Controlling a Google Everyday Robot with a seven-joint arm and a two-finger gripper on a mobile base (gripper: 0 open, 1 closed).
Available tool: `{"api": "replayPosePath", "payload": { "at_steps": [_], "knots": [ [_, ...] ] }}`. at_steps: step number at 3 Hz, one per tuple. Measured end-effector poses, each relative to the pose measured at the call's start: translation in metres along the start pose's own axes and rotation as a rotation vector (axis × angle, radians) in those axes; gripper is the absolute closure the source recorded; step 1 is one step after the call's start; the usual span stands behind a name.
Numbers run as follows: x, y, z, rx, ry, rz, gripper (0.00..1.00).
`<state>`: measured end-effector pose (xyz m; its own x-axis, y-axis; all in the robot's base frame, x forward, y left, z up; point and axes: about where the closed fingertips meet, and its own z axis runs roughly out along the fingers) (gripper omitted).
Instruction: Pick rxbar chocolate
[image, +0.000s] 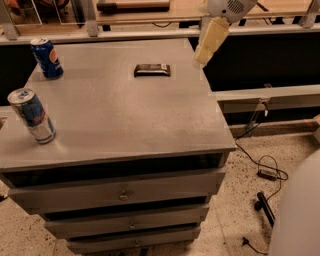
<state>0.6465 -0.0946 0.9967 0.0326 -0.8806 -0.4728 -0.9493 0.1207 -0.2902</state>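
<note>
The rxbar chocolate (152, 70) is a small flat dark bar lying on the grey cabinet top (125, 115) near its far edge, right of centre. My gripper (204, 56) hangs from the arm at the top right, above the cabinet's far right corner and to the right of the bar. It holds nothing that I can see and does not touch the bar.
A blue soda can (46, 58) stands at the far left of the top. A second can (32, 115) stands at the near left edge. The cabinet has drawers (120, 192) in front. Cables (265, 170) lie on the floor to the right. A rail (150, 32) runs behind.
</note>
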Motion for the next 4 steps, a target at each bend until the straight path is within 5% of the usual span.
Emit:
{"api": "replayPosePath", "payload": {
  "at_steps": [2,3,4],
  "knots": [
    [-0.008,-0.059,0.065,-0.054,-0.335,0.073,0.00],
    [-0.019,-0.082,0.097,-0.041,-0.401,0.146,0.00],
    [-0.036,-0.099,0.187,-0.007,-0.330,0.227,0.00]
  ]
}}
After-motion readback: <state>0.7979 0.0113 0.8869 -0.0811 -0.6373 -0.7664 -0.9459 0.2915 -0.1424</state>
